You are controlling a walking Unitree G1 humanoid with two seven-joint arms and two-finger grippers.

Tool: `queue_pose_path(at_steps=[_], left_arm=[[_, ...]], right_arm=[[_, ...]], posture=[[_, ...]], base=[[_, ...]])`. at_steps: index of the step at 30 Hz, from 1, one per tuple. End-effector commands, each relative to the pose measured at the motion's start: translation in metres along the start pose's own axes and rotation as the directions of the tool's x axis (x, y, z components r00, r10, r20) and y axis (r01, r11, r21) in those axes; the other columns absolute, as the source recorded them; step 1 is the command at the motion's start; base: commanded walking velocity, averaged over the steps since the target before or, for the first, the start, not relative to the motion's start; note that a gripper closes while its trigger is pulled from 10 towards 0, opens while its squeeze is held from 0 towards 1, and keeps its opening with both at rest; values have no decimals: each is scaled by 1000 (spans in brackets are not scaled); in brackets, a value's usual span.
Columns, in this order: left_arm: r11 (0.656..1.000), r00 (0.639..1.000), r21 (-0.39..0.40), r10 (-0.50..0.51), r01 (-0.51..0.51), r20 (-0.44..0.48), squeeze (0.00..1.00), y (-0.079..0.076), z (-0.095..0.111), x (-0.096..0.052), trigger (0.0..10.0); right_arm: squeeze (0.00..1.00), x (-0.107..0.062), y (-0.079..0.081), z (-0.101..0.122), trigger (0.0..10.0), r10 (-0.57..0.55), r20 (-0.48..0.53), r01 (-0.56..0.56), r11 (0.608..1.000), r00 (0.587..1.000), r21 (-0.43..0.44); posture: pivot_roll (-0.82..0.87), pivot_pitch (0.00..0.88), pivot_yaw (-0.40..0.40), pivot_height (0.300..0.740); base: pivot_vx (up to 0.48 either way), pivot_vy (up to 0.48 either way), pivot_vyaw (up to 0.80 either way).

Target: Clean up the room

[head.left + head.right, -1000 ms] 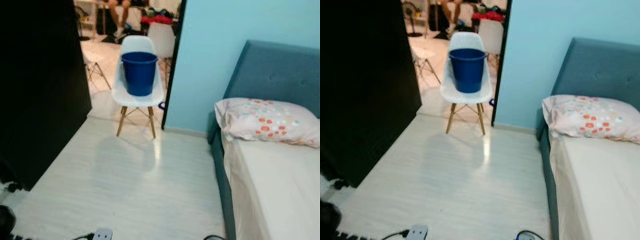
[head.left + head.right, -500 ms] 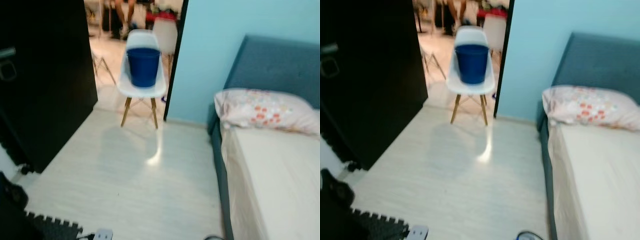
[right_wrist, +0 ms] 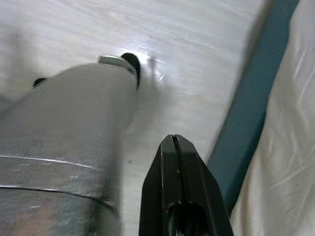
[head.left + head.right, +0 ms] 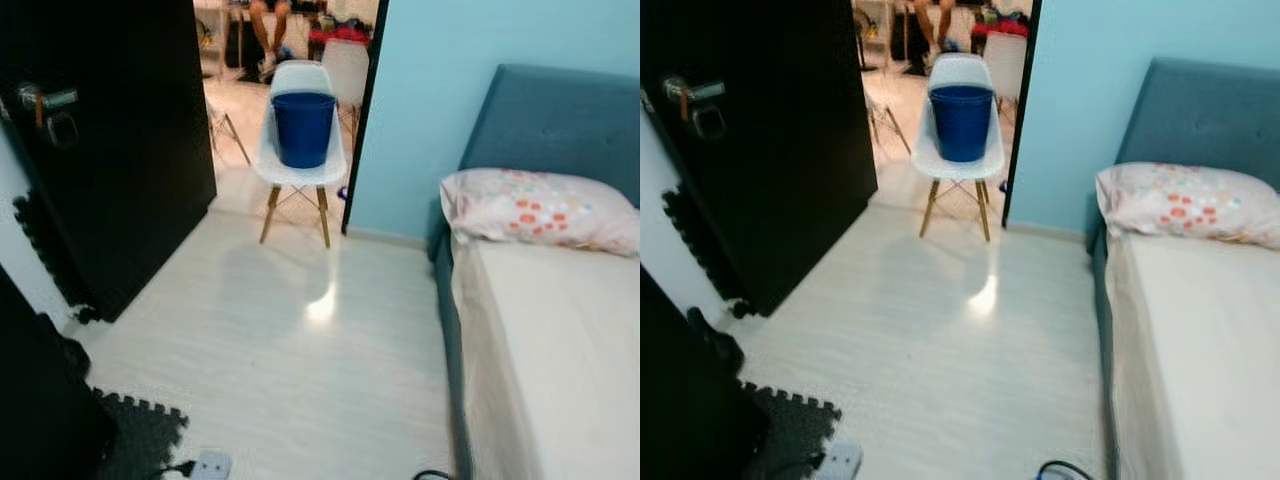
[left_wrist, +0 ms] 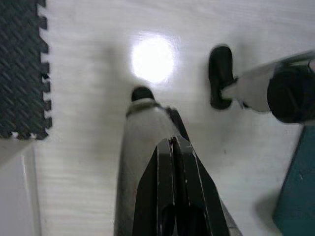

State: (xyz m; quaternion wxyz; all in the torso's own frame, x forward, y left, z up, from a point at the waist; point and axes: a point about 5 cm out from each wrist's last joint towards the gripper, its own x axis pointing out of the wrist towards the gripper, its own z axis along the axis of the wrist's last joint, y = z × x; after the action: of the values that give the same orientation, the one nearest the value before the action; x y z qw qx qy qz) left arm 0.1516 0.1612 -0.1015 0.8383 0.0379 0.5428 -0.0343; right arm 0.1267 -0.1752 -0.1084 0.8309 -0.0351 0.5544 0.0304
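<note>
A blue bucket stands on a white chair with wooden legs in the doorway ahead. To the right is a bed with a teal frame, a pale sheet and a flowered pillow by the headboard. My left gripper hangs shut over the pale floor beside my silver leg. My right gripper hangs shut above the floor next to the bed's teal side rail. Nothing is held in either one.
An open black door with a metal handle stands on the left. A dark foam mat and a white power strip lie at the bottom left. A light blue wall flanks the doorway. A person's legs show in the far room.
The whole picture has shifted: the camera swung and drew back, bringing the door handle and the foam mat into view. The bucket, chair and bed have not moved.
</note>
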Motion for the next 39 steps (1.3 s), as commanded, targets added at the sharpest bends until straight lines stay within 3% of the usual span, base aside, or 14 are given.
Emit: queue_pose_path(at_steps=[1,14,26,34,39], left_arm=[[1000,1000,13,-5,5,-7,0,-1,-1,0,10000],[1000,1000,10,-5,5,-10,0,0,-2,0,10000],[1000,1000,-19,-5,5,1,0,0,-1,0,10000],[1000,1000,-13,-9,9,3,0,0,0,0,10000],[1000,1000,-11,-11,11,4,0,0,0,0,10000]], right_arm=[[0,0,0,-5,10000,1,-20,-1,1000,1000,-3],[0,0,0,-6,10000,1,-30,-1,1000,1000,4],[0,0,0,-7,10000,-9,-50,9,1000,999,-2],[0,0,-1,-7,10000,-26,-57,26,1000,998,-8],[0,0,-1,-7,10000,-34,-58,34,999,998,-10]], posture=[[-20,0,-89,740],[-19,0,-83,740],[-19,0,-78,740],[-21,0,-77,740],[-22,0,-76,740]], base=[[-334,0,0],[-331,0,0],[0,0,-800],[0,0,0],[0,0,-800]])
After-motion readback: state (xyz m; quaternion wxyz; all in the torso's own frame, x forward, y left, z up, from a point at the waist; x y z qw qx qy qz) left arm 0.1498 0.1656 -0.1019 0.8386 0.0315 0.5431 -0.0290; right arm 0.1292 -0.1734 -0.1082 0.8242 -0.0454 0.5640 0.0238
